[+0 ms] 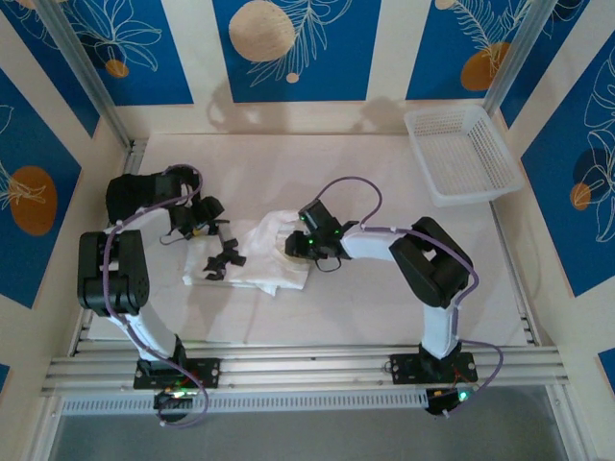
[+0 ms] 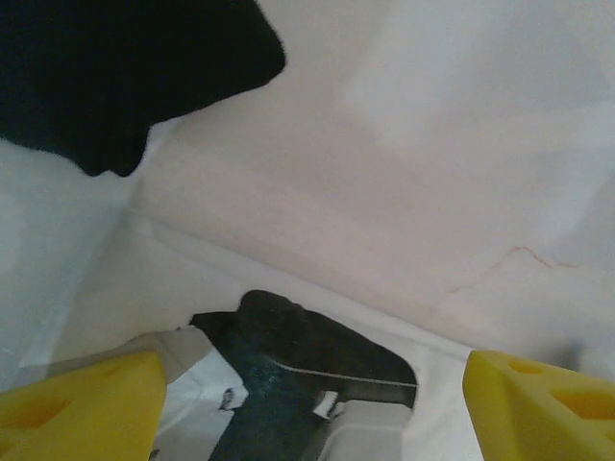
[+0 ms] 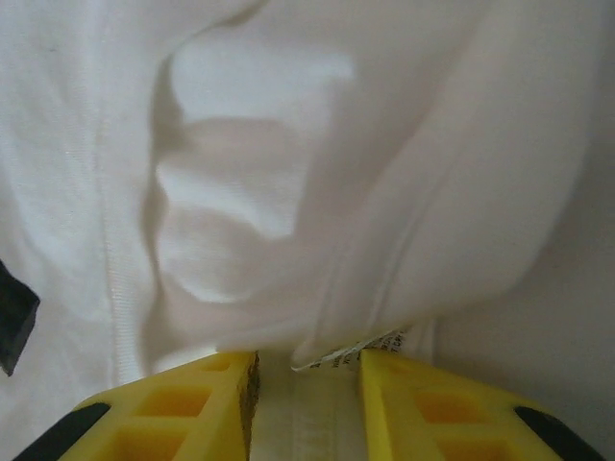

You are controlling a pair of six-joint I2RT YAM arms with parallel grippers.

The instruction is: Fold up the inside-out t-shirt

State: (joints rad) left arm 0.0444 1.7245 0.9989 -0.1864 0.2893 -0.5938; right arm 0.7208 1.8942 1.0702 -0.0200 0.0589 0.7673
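White thin-cloth short-sleeved t-shirt [image 1: 269, 264] lies crumpled; right gripper [image 3: 306, 384] is over its cloth with part open jaws, left gripper [image 2: 312, 389] gapes wide, holding nothing.

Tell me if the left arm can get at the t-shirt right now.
Likely yes. The left gripper is open right at the t-shirt, at the end on its own side, with nothing between them. The right gripper is part open over the cloth at the other end, out of the way.

White table [image 1: 365, 309] w/ t-shirt [image 1: 258, 271] mid, basket [image 1: 464, 198] far-right.
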